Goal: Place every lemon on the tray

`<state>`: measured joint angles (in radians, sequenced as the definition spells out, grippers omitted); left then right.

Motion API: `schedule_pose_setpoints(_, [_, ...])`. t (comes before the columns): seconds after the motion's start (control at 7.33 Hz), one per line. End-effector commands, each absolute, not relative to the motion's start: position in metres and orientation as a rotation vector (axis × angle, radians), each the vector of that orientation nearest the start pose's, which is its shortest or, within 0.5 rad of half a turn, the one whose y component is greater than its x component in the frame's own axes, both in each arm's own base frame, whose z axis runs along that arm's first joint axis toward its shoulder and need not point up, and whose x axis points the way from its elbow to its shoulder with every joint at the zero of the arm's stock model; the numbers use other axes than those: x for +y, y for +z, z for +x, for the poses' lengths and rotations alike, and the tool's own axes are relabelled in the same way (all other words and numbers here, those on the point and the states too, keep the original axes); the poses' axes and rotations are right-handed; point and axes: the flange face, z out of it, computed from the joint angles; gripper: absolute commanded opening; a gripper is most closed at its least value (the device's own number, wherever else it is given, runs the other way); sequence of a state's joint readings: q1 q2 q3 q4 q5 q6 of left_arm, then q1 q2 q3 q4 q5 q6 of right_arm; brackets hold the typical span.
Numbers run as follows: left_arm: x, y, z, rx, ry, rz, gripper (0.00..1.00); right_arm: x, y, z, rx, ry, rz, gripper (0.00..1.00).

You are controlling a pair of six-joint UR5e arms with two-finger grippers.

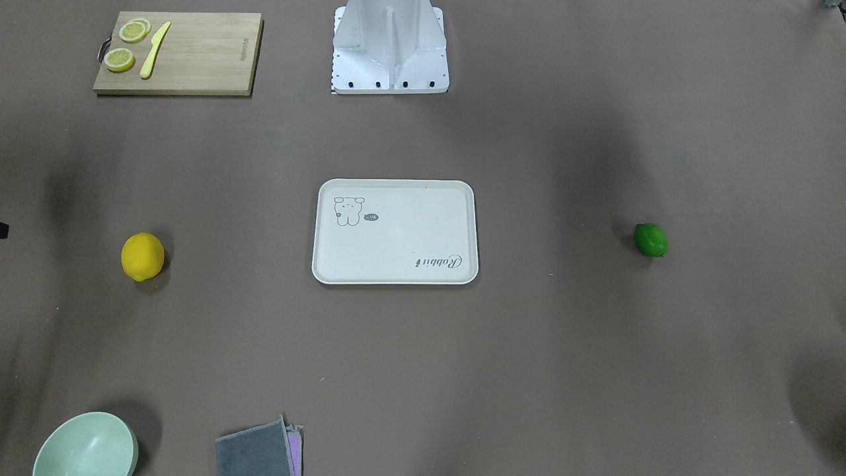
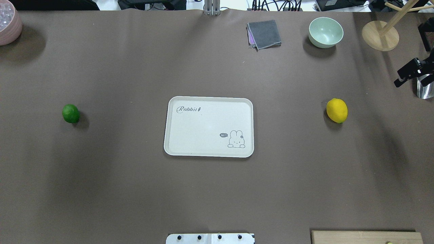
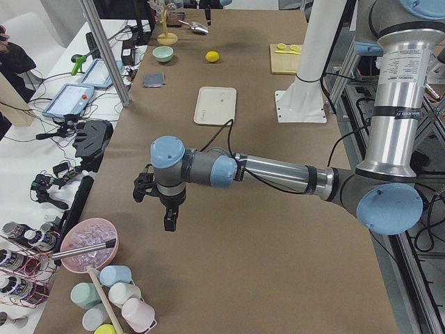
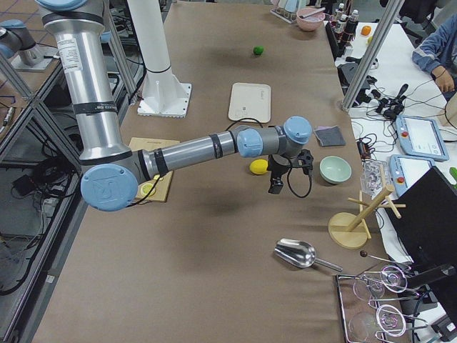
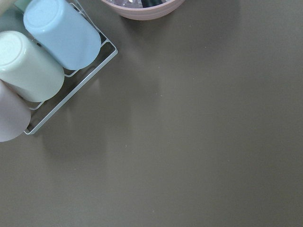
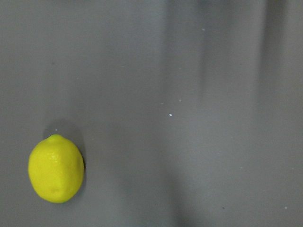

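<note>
Left end effector, right end effector — left openness unclear, right open, yellow lemon largest in right-wrist view.

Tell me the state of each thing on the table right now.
tray: empty, flat on the table
yellow lemon: on the table, off the tray
green lemon: on the table, off the tray
bowl: upright, empty
left gripper: raised over the table, jaws unclear
right gripper: raised near the yellow lemon, jaws open
</note>
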<state>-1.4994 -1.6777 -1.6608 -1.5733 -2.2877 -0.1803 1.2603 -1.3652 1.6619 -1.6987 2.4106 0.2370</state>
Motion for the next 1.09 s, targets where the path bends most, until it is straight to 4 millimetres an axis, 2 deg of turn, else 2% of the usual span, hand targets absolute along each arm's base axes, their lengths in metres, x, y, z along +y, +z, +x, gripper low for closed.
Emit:
schedule_pose_setpoints(0.0, [-0.577,0.514,0.055,0.761,-0.012,0.076,0.98,-0.576,0.477,-0.176,-0.85,-0.2,-0.078,1.0])
schedule_pose_setpoints(0.14, [-0.585,0.5,0.099,0.77,-0.026,0.034,0.98,-0.575,0.465,-0.203,-0.851,-0.225,-0.086,1.0])
schedule_pose_setpoints(0.27, [-0.591,0.481,0.137,0.781,-0.071,-0.007,0.98,-0.569,0.465,-0.223,-0.85,-0.257,-0.097,1.0])
schedule_pose_setpoints(0.41, [-0.592,0.476,0.175,0.782,-0.11,-0.065,0.98,-0.568,0.463,-0.232,-0.85,-0.273,-0.097,1.0])
schedule_pose_setpoints(0.68, [-0.59,0.445,0.252,0.796,-0.123,-0.122,0.98,-0.57,0.472,-0.249,-0.827,-0.294,-0.113,1.0])
schedule_pose_setpoints(0.82, [-0.572,0.449,0.291,0.786,-0.069,-0.156,0.98,-0.573,0.479,-0.26,-0.832,-0.314,-0.1,1.0])
schedule_pose_setpoints(0.95, [-0.573,0.464,0.295,0.774,-0.071,-0.176,0.98,-0.58,0.488,-0.269,-0.839,-0.326,-0.09,1.0])
